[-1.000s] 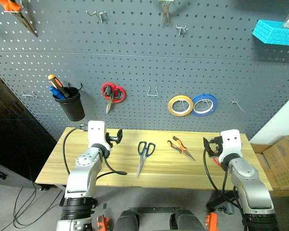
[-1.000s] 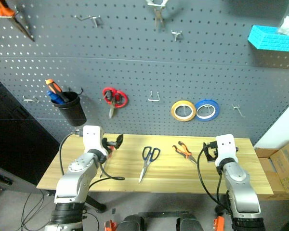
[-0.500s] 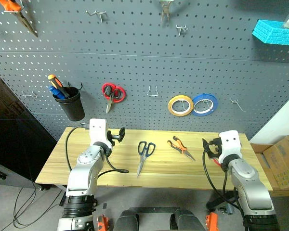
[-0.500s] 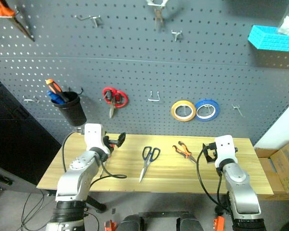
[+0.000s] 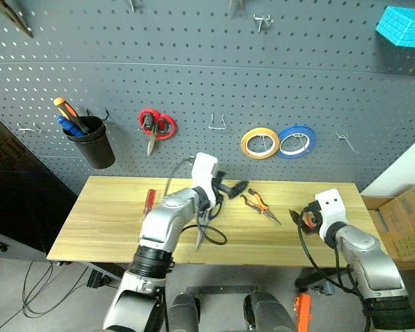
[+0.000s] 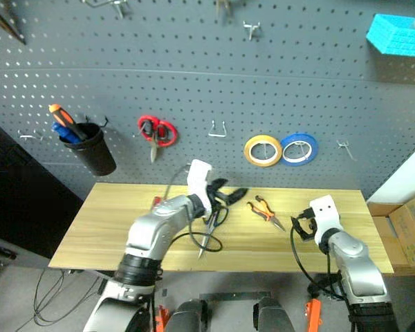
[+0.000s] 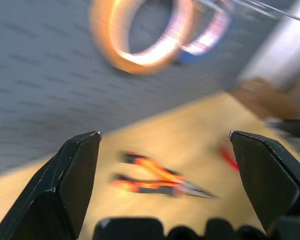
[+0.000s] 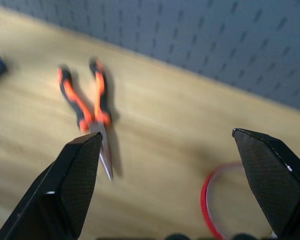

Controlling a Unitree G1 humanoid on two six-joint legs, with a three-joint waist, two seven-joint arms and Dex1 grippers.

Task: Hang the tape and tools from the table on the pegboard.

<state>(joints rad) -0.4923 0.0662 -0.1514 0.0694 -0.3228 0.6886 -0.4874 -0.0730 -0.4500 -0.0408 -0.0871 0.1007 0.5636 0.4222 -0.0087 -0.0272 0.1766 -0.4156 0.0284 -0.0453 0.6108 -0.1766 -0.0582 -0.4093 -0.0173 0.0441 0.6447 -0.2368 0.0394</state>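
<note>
On the light wood table [image 5: 111,221], the black-handled scissors [image 5: 200,234] lie partly under my left arm. My left gripper [image 5: 228,188] hovers open high above their handles, facing the orange-and-black pliers [image 5: 259,205], which show blurred between its fingers [image 7: 75,185] in the left wrist view. A slim red-handled screwdriver [image 5: 149,202] lies left of the arm. My right gripper [image 5: 301,218] is open low over the table's right part. The red tape [image 8: 210,200] lies flat just beneath it, with the pliers [image 8: 87,107] further off. The grey-blue pegboard [image 5: 194,90] rises behind the table.
On the pegboard hang a black cup of screwdrivers [image 5: 90,138], red-handled scissors [image 5: 154,126], a yellow roll [image 5: 259,142] and a blue roll [image 5: 295,140]. Empty hooks [image 5: 218,124] sit between them. A cyan basket [image 5: 404,26] hangs top right. A cardboard box [image 5: 404,221] stands beyond the table's right end.
My left arm has swung right from the table's left part to over the scissors, uncovering the red screwdriver. The right gripper sank slightly. The camera tilted down.
</note>
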